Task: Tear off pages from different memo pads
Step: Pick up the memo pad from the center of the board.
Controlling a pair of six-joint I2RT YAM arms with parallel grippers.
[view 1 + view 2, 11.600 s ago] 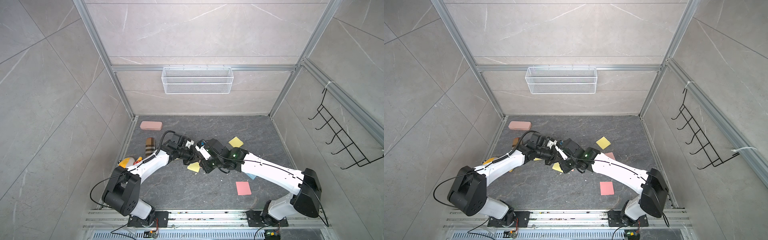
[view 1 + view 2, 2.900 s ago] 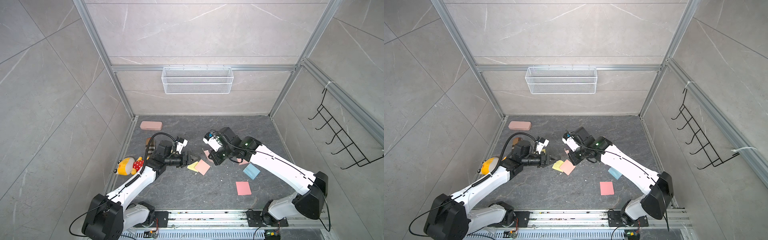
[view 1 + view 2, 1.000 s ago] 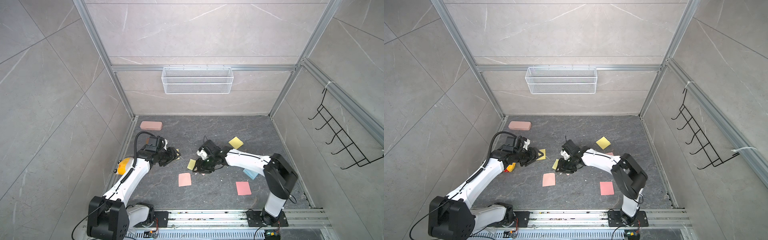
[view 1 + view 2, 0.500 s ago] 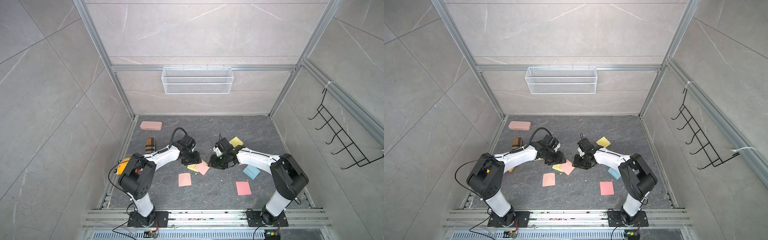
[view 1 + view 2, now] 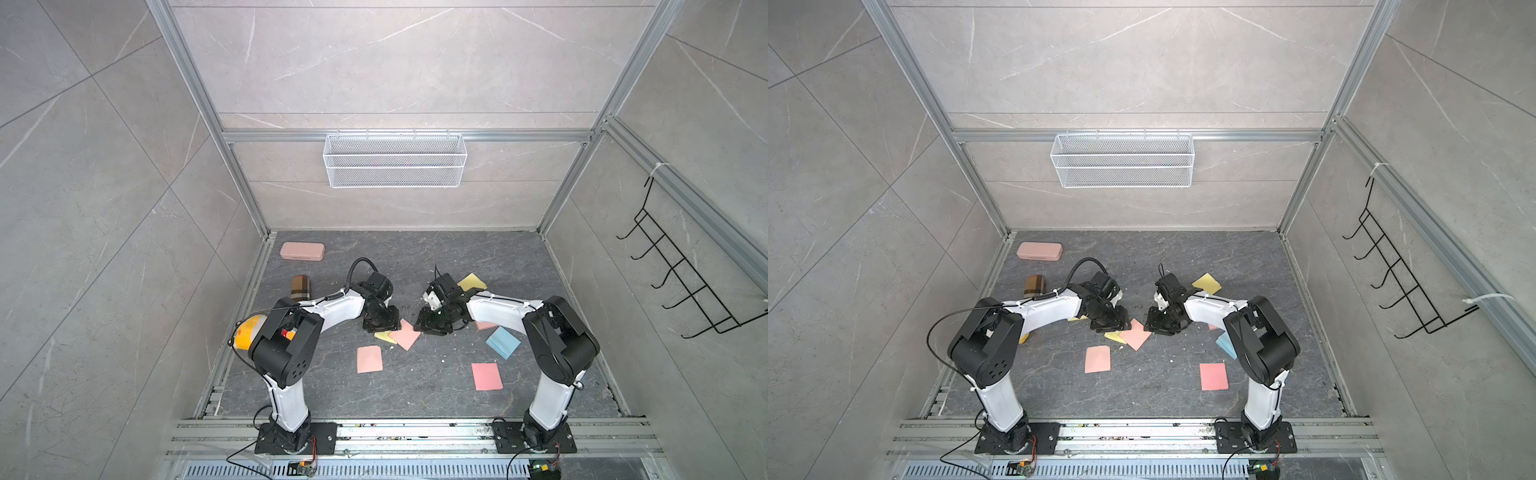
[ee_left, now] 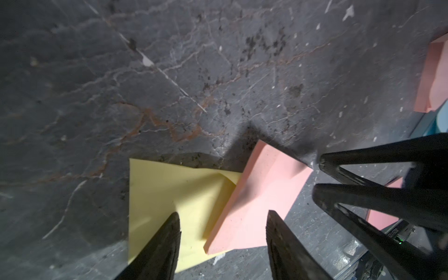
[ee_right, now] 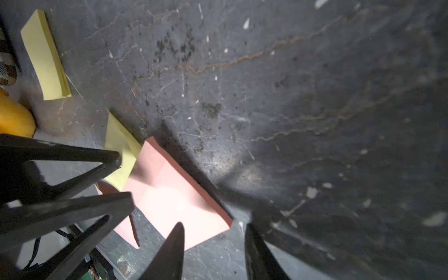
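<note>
A pink memo pad (image 5: 405,334) lies mid-floor, overlapping a creased yellow page (image 5: 384,337). My left gripper (image 5: 380,322) and right gripper (image 5: 430,322) stand low on opposite sides of it. In the left wrist view the left gripper (image 6: 223,213) is open, one finger over the yellow page (image 6: 169,191), the pad's (image 6: 261,194) corner between the fingers. In the right wrist view the right gripper (image 7: 213,225) is open astride the opposite corner of the pad (image 7: 174,201). A loose pink page (image 5: 369,359) lies nearer the front.
A blue pad (image 5: 503,341), a pink square (image 5: 486,376) and a yellow square (image 5: 471,282) lie on the right side. At the left are a pink case (image 5: 302,251), a plaid cylinder (image 5: 298,286) and a yellow toy (image 5: 248,330). A wire basket (image 5: 395,166) hangs on the back wall.
Since one second ago my left gripper has swung from the left side to the middle, and the pink pad still overlaps the yellow page. Over the last half second both arms barely moved.
</note>
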